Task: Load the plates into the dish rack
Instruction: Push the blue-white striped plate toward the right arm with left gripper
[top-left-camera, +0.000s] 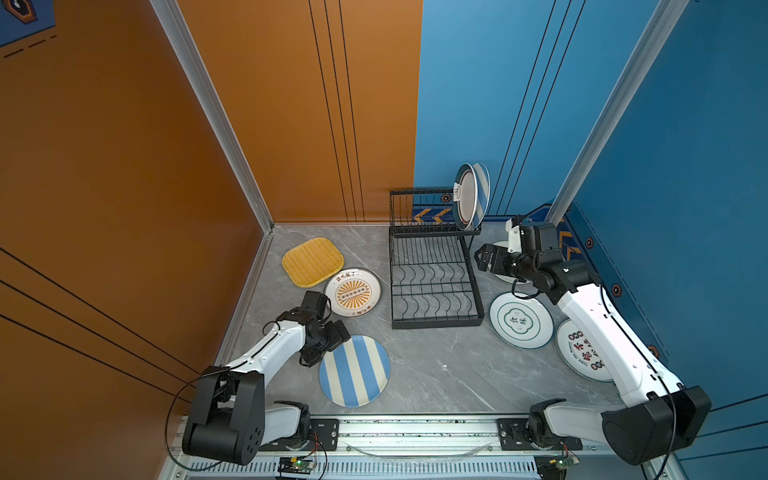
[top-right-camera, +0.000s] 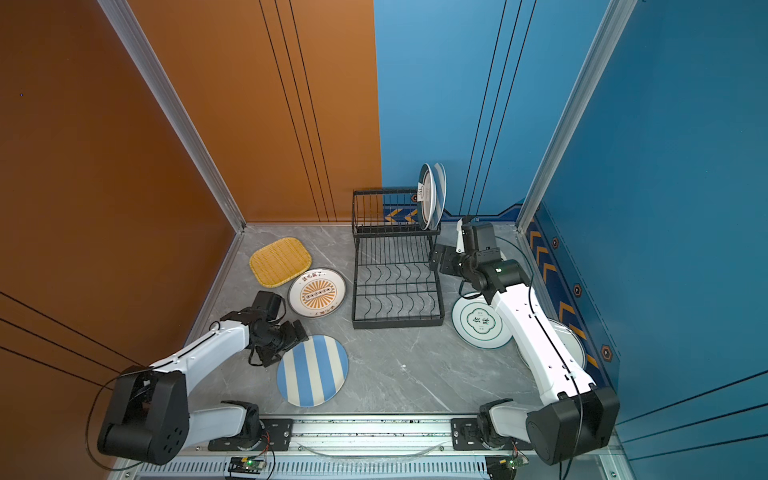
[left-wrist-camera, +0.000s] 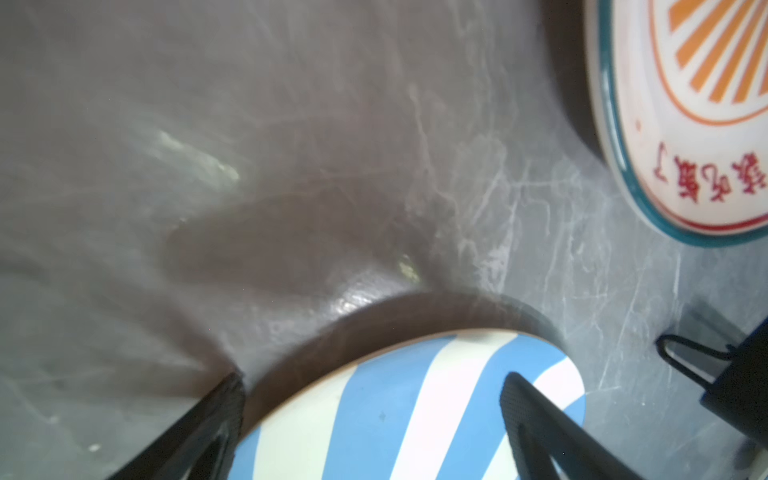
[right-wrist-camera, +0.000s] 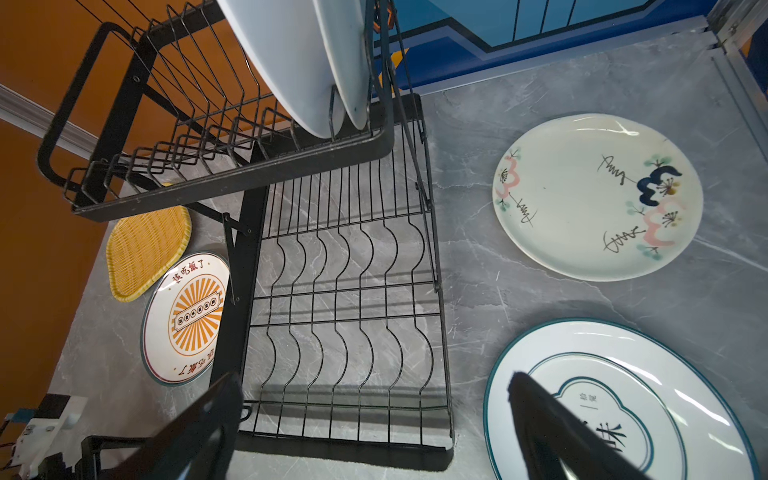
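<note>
Grey table, orange and blue walls. One rack at centre-back. Eight plates: upright pair at the right end of the upper shelf, six flat. Striped, sunburst and yellow lie frame left; green-rim, red-character and floral lie right. Right arm hides most of floral in both top views. Open table centre-front. Left gripper spread, straddling striped's rim, contact unclear. Right gripper spread, holding nothing, beside rack's right edge.

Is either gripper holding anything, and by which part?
Nothing is held: the left gripper is open at the rim of the blue-striped plate, the right gripper open beside the dish rack.
</note>
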